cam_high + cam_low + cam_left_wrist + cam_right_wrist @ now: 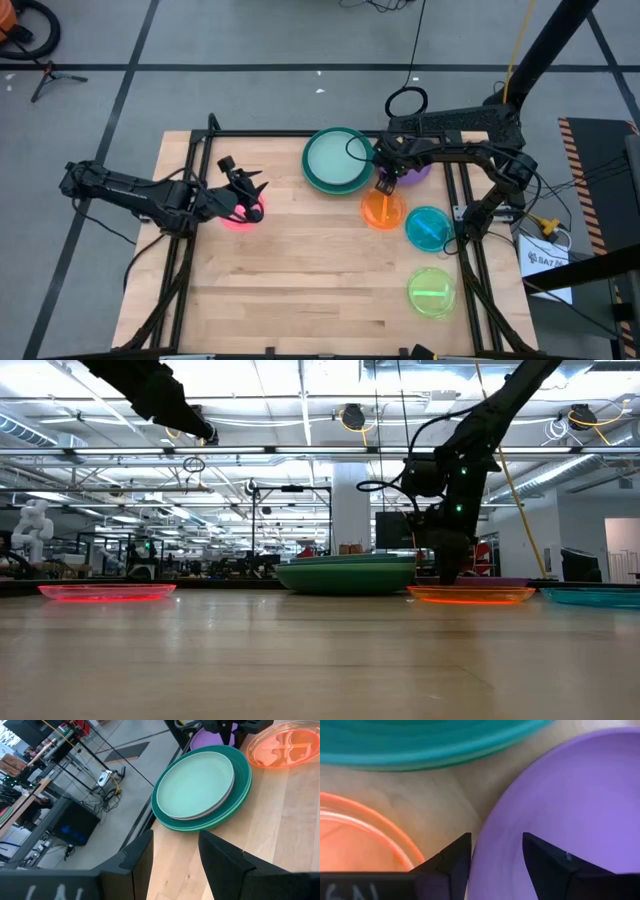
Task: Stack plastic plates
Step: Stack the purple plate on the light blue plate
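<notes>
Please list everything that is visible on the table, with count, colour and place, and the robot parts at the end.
green stack: dark green and teal plates with a mint one on top, far middle
purple plate: one, right of the stack, under the right gripper
orange plate: one, near side of the purple plate
blue plate: one, right side
lime plate: one, near right
pink plate: one, left, below the left gripper
table: one, light wood
left gripper: jaws open
right gripper: jaws open

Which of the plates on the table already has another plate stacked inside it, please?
The dark green plate at the far edge: a mint plate rests inside it. The others lie singly.
</notes>
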